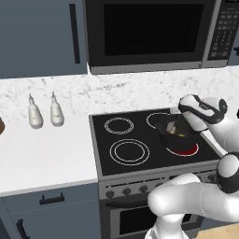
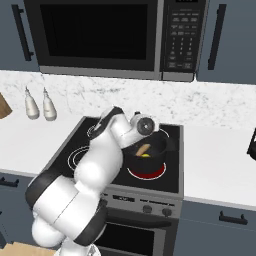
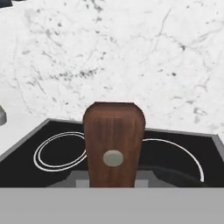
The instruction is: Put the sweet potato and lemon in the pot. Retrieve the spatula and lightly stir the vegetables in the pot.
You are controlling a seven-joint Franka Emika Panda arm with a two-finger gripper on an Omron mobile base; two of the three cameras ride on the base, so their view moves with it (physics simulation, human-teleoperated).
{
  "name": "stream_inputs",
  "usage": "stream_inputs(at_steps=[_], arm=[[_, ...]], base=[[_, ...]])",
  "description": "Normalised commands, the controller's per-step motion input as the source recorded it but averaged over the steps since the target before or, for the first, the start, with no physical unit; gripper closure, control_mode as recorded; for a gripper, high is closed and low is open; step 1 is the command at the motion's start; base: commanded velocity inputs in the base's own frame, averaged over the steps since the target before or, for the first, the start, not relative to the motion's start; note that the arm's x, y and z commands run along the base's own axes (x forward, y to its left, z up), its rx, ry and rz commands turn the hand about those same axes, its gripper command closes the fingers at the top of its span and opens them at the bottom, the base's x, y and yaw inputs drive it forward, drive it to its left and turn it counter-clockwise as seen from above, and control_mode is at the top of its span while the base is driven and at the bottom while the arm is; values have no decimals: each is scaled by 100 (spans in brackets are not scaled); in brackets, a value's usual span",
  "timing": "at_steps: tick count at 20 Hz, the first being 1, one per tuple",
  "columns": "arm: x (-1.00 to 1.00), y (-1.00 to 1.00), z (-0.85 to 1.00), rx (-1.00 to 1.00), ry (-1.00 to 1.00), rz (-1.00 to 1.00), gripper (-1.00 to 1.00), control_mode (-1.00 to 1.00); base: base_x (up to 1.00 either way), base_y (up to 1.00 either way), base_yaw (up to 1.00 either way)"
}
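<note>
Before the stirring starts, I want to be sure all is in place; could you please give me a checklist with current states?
1. Sweet potato in the pot: ok.
2. Lemon in the pot: ok.
3. Spatula at the hand, handle end facing the hand camera: ok.
4. Gripper firmly closed on the spatula: cannot tell, fingertips hidden.
5. Pot on the glowing red burner: ok.
6. Blade inside the pot: cannot tell.

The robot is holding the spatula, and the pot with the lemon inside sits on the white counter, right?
Not quite. The pot sits on the stove, over the glowing red burner, not on the white counter; the right base view shows this. The rest holds: the lemon is inside the pot, and the hand view shows the spatula handle at the gripper.
</note>
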Motion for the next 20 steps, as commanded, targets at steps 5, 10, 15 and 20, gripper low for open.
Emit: stream_inputs(at_steps=[5, 10, 15, 20], arm=[[36, -3, -50, 1, -3, 32, 100, -100], [30, -5, -35, 0, -14, 31, 100, -100], [12, -32, -19, -6, -16, 24, 100, -100], [-31, -38, -4, -16, -3, 7, 100, -100]], base=[[0, 0, 0], [0, 0, 0], [0, 0, 0], [0, 0, 0]])
